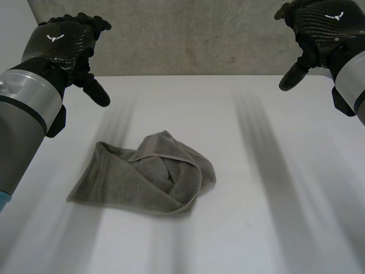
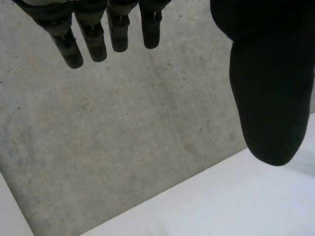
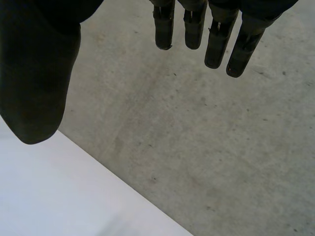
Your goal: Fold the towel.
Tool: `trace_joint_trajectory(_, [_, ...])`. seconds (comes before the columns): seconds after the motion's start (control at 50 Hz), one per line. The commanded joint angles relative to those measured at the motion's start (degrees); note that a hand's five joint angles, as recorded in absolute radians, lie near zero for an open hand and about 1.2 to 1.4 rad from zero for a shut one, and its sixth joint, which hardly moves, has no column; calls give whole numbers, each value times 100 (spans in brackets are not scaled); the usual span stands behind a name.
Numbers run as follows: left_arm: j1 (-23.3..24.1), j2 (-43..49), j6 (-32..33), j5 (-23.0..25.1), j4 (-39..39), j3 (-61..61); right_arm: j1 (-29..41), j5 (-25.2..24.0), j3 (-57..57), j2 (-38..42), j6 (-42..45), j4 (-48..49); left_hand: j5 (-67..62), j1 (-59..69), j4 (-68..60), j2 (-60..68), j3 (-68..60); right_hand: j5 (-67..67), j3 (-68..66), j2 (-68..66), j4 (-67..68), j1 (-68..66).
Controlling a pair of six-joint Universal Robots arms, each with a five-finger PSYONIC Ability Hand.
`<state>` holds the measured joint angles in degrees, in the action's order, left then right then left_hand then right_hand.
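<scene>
The towel (image 1: 145,174) is seen crumpled on the surface (image 1: 274,194), well apart from the fingers (image 2: 93,39), between them. The left hand (image 1: 64,43) and right hand (image 1: 319,25) are held wide, nothing gripped. Corners should be found and spread first.

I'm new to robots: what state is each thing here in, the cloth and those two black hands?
Grey-green terry towel: crumpled in a loose heap on the white table, not folded, touched by neither hand.
Black left hand: raised clear of the towel, fingers relaxed, holding nothing.
Black right hand: raised clear of the towel, fingers relaxed, holding nothing.
</scene>
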<state>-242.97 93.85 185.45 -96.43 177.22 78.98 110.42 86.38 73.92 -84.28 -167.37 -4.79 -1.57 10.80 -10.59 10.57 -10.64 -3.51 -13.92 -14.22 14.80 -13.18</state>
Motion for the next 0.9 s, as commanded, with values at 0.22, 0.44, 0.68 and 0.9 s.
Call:
trace_joint_trajectory(0.22, [4,-78,-9,10,-29,-41,6,142,-115,236,-6,-119,18,59,-80,82,-75,351,392,422,-480,318])
trace_joint_trajectory(0.44, [30,-305,17,80,14,739,14,-1330,340,386,1571,-119,-735,812,-833,835,-828,351,392,422,-480,318])
trace_joint_trajectory(0.68, [-180,-552,52,281,1173,2901,682,-2846,1274,606,3800,-277,-1327,1403,-1425,1426,-1419,6,47,78,-136,-26])
trace_joint_trajectory(0.9, [-541,-255,61,1266,1675,3835,1183,-2978,1388,1731,4187,-49,-188,265,-286,287,-281,40,81,111,-169,7])
